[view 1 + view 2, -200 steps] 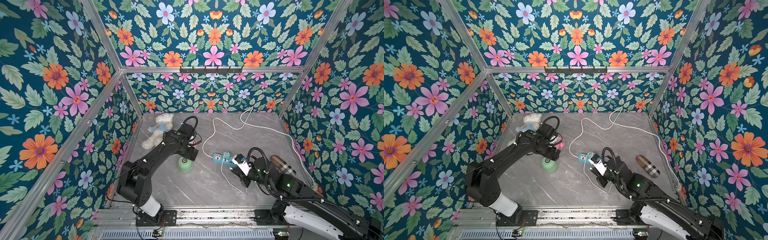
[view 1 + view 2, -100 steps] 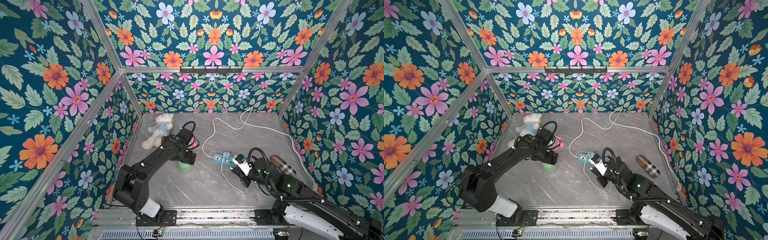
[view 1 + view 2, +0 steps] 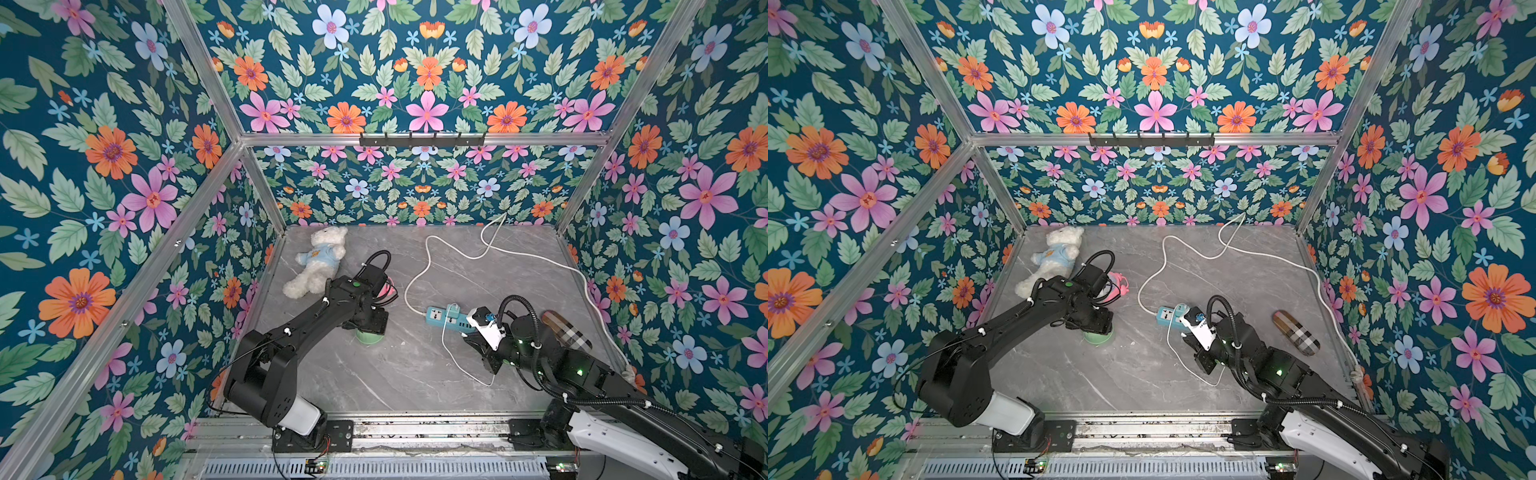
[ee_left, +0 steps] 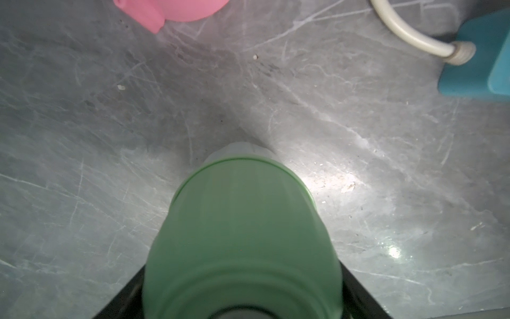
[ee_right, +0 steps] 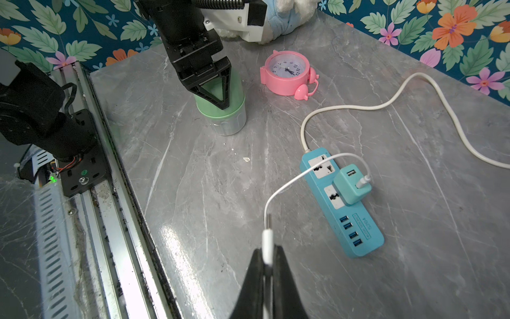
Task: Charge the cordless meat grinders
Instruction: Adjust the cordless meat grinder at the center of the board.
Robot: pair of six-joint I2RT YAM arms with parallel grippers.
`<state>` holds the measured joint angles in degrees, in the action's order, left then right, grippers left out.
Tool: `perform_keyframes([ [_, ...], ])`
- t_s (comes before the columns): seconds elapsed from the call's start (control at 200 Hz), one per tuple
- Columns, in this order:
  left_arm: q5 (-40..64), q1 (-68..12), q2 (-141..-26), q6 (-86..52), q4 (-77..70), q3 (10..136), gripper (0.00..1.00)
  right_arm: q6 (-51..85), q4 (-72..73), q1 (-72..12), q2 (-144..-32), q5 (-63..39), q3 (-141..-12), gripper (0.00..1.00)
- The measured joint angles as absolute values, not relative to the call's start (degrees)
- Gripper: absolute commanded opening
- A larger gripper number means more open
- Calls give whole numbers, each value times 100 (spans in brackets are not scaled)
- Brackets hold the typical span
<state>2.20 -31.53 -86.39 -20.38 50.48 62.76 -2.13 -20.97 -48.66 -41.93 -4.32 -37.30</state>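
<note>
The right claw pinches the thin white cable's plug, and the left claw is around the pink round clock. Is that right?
Not quite. The right wrist view shows the left gripper around the mint-green dome-shaped grinder, not the pink round alarm clock beside it. The right gripper does pinch the thin white cable's plug.

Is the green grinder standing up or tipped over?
Standing up: the green grinder rests on the table, dome upward.

We are counting one mint-green meat grinder, one pink alarm clock, one white teddy bear, one teal power strip, one teal plug adapter, one thin white cable, one thick white cord, one plaid case and two arms, a left arm and a right arm.
</note>
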Motion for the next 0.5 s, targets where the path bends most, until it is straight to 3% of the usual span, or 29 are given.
perform_keyframes([
  [0.135,237,-3155,-8530,-2954,4956,6222,71,-211,-2143,-4866,-4145,-408,-3760,0],
  [0.2,294,-3203,-8486,-3562,4860,6228,64,-191,-2156,-4866,-4119,-388,-3778,0],
  [0.345,414,-3430,-8517,-5157,4665,6289,59,-191,-2209,-4864,-4130,-388,-3806,0],
  [0.501,482,-3675,-8643,-6768,4674,6407,62,-174,-2285,-4864,-4121,-384,-3839,0],
])
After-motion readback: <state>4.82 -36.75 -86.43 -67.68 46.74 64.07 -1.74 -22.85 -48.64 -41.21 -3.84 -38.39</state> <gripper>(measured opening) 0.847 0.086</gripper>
